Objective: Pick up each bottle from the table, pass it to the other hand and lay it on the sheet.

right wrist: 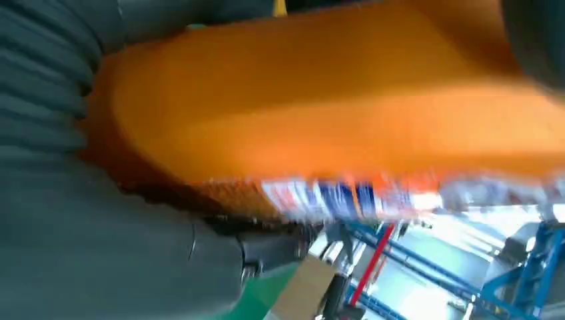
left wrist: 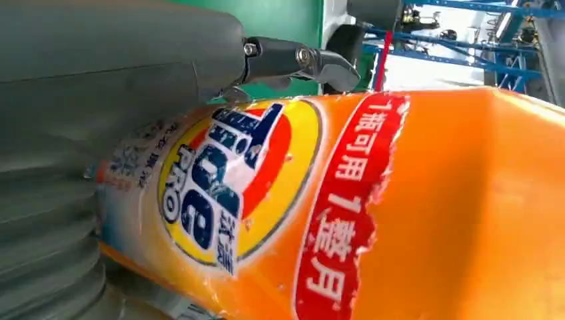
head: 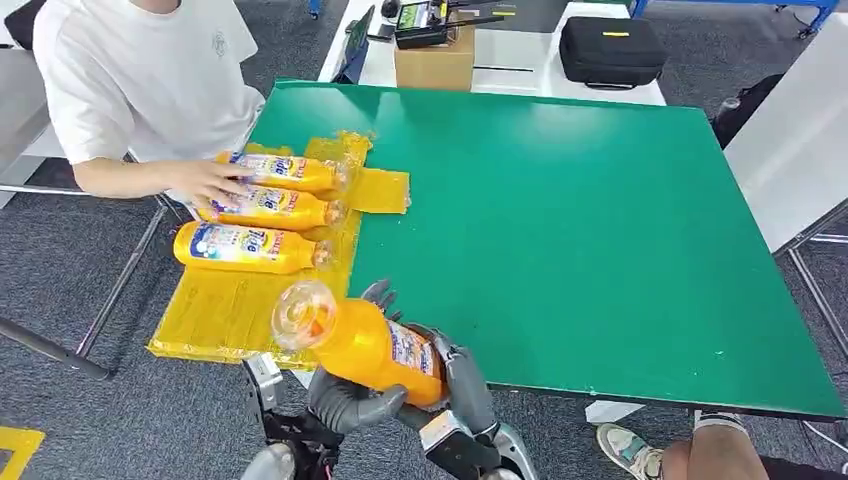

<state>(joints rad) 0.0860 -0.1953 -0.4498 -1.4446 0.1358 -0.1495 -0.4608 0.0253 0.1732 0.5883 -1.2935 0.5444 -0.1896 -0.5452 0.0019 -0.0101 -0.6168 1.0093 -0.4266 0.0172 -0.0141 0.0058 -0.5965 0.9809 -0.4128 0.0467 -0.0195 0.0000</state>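
Bottles, four: orange plastic, clear caps, blue-and-white labels. Three bottles (head: 262, 210) lie side by side on the yellow sheet (head: 215, 310) at the green counter (head: 580, 230) left edge, a person's hand (head: 205, 182) touching them. One held bottle (head: 365, 345) is gripped by both left hand (head: 350, 400) and right hand (head: 462, 380) above the near edge.

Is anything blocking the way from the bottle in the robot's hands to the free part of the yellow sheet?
Nothing visible. The held bottle hangs just off the yellow sheet, whose near strip lies bare.
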